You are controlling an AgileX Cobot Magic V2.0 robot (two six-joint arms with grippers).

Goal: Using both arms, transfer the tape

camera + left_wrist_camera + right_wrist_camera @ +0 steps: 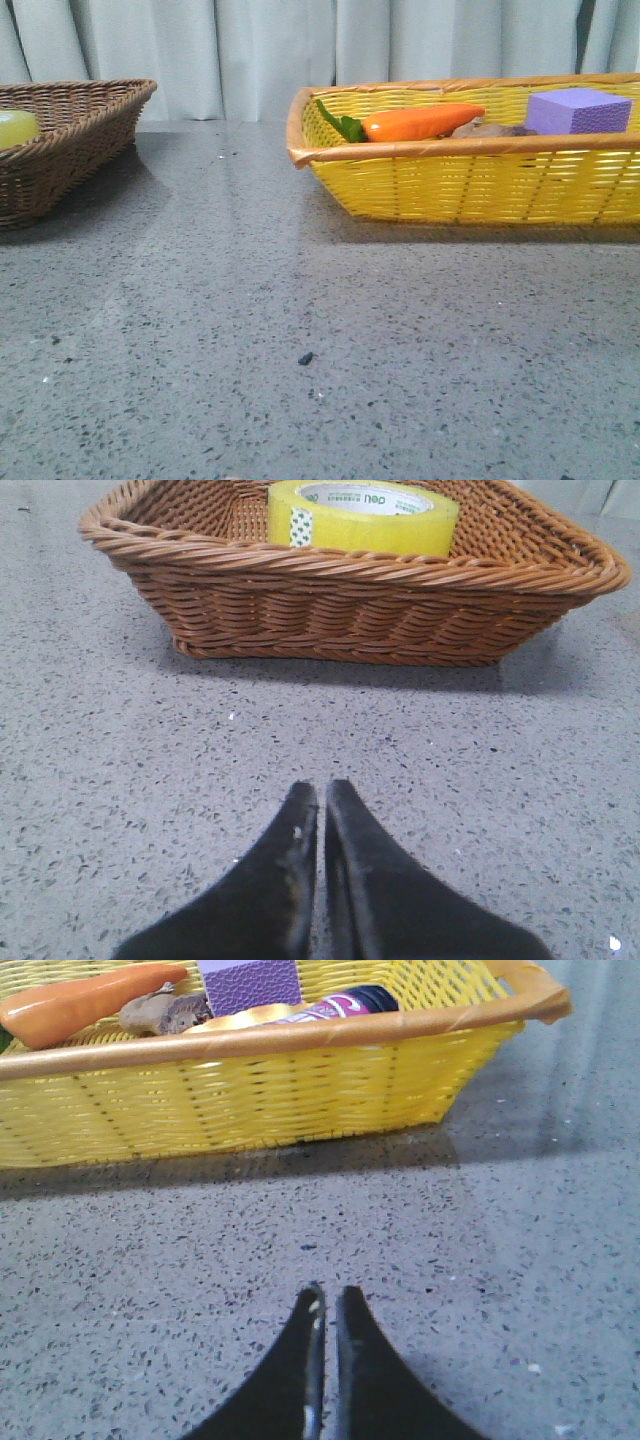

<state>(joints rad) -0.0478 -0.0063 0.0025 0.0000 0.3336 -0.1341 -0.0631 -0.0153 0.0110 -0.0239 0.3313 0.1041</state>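
Now the tape [362, 516] lies flat inside the brown wicker basket [350, 610], with its white core and green letters facing up; in the front view only a small yellow part of it [15, 127] shows over the rim of this basket [70, 150], at the far left of the grey speckled table [300, 330]. Before the basket the left gripper [321, 798] hangs low over the table; its two black fingers are pressed together with nothing between them. The right gripper [329, 1300] is also clenched and holds nothing; it is over the table in front of the yellow basket [250, 1090]. Inside that basket lie an orange carrot [420, 122], a purple block [578, 110] and a dark bottle [345, 1005]; neither gripper shows in the front view.
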